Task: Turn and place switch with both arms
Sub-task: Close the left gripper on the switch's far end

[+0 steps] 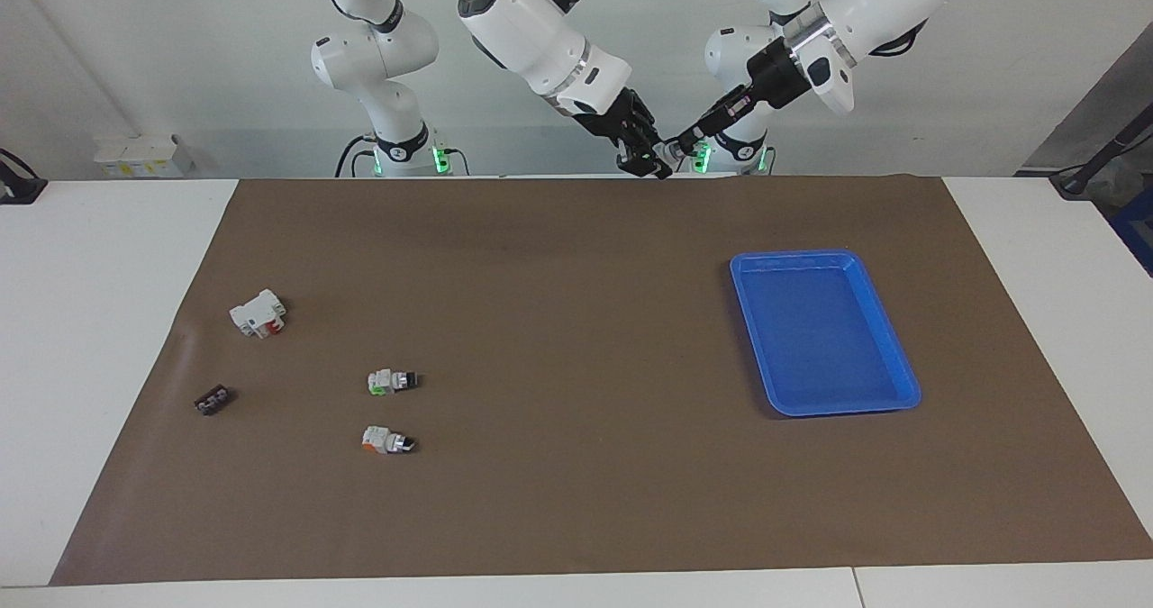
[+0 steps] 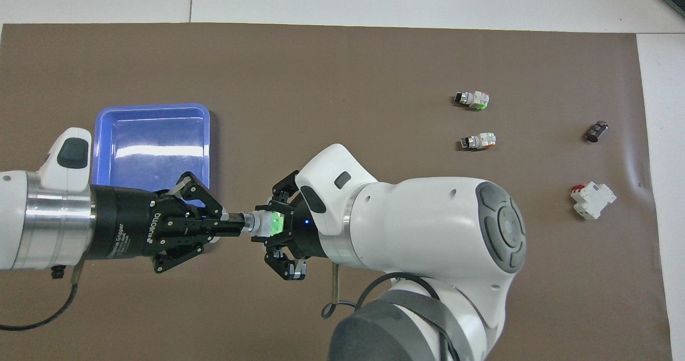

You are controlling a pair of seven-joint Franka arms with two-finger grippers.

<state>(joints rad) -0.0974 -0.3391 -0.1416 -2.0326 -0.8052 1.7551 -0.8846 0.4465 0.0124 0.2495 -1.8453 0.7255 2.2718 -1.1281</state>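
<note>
Brown mat, blue tray at the left arm's end. Both grippers aloft, tip to tip: left gripper pinches the knob, right gripper apparently closed on the green end. Switch spans them, axis arm-to-arm, tray nearest the left.

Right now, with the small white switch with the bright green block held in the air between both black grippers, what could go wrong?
1. The small white switch with the green block is pinched at its ends by the left gripper and right gripper; if one releases badly it may drop onto the brown mat.
2. The handover is not over the blue plastic tray, so a drop would miss it.
</note>
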